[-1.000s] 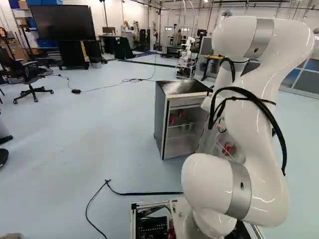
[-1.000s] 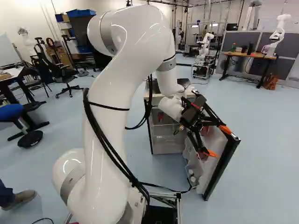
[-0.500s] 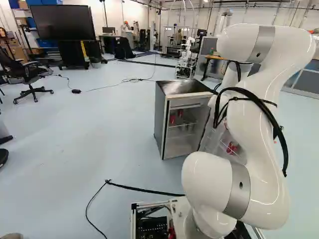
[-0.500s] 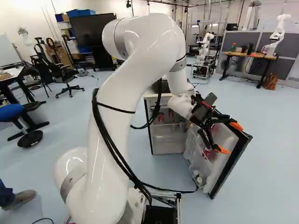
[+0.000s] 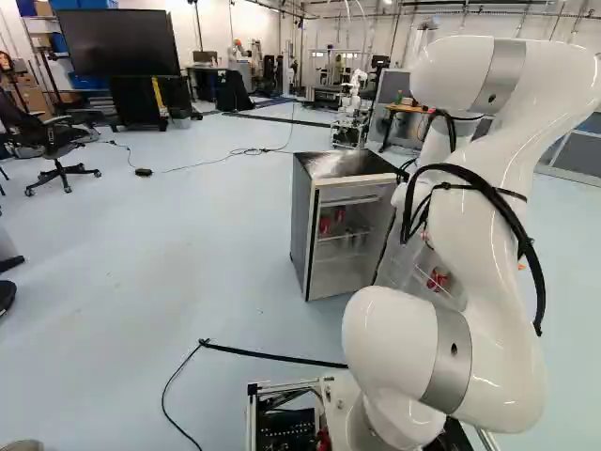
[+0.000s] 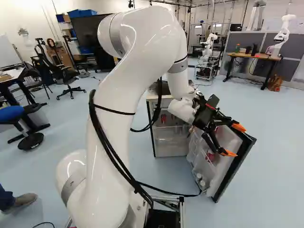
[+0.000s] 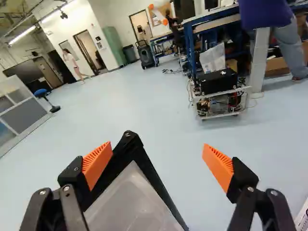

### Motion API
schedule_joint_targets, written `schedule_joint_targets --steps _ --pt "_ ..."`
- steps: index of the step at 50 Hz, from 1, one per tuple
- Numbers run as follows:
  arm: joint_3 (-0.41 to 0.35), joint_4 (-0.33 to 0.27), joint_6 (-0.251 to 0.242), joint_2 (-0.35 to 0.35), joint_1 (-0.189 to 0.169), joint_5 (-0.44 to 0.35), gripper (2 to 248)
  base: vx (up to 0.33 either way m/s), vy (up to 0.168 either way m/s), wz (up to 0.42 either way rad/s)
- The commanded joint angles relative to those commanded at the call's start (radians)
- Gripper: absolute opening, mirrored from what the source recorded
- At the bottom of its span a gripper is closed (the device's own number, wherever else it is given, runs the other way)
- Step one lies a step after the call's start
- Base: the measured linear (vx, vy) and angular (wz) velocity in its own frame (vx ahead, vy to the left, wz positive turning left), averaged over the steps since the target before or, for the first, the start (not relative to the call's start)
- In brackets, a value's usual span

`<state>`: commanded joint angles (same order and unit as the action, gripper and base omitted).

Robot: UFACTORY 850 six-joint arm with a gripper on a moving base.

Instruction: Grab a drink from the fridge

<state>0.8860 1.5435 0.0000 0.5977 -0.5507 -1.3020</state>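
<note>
Fridge [image 5: 316, 225] on pale-blue floor [image 5: 188, 254]

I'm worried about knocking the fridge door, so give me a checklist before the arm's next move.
1. Fridge door open: ok, swung out.
2. Gripper open: ok, fingers well apart.
3. Nothing gripped: ok.
4. Drink in sight: ok, a red can in the door's shelving.
5. Gripper clear of the door: not ok, the door's corner shows between the fingers in the wrist view.
6. Nearer finger touching the door: cannot tell.

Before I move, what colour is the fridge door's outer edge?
The fridge door's outer edge is black, clearest in the right base view.
</note>
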Motion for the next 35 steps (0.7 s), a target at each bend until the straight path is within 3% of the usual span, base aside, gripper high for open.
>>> schedule_joint_targets --steps 35 --pt "-0.217 -0.355 0.0 -0.132 0.003 0.115 247 0.0 0.0 0.0"
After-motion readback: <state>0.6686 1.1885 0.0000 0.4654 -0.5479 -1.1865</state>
